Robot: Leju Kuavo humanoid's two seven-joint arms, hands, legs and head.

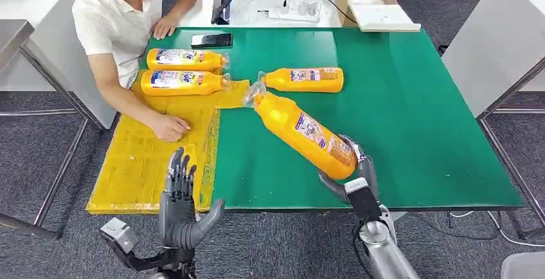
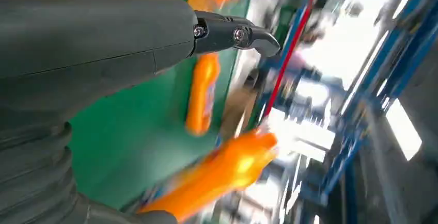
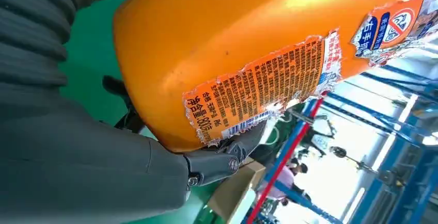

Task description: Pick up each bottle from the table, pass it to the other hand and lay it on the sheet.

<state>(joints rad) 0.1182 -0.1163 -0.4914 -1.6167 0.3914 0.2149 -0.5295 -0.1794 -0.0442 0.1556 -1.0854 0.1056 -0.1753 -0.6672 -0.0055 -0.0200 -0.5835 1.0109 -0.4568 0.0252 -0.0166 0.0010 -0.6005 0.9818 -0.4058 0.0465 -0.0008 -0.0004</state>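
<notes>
Right hand: we see our right hand (image 1: 350, 173) wrapped around the base end of a bottle, fingers curled on both sides of it; in the right wrist view a finger (image 3: 217, 159) presses under the torn label.
Held bottle: the orange bottle (image 1: 302, 132) is tilted, its base in our hand near the front edge of the counter, its clear cap end pointing toward the sheet and ending just beside the sheet's corner.
Left hand: our left hand (image 1: 180, 198) stands upright with fingers spread and nothing in it, over the front edge of the sheet.
Sheet: the yellow sheet (image 1: 138, 163) covers the left end of the green counter (image 1: 418, 118).
Laid bottles: two bottles (image 1: 183, 59) (image 1: 180, 83) lie side by side on the far part of the sheet.
Waiting bottle: one bottle (image 1: 305, 80) lies on the counter, just beyond the sheet's corner.
Person: a person's hand (image 1: 168, 126) rests on the sheet, below the laid bottles.
Phone: a dark phone (image 1: 211, 40) lies on the counter beyond the sheet.
</notes>
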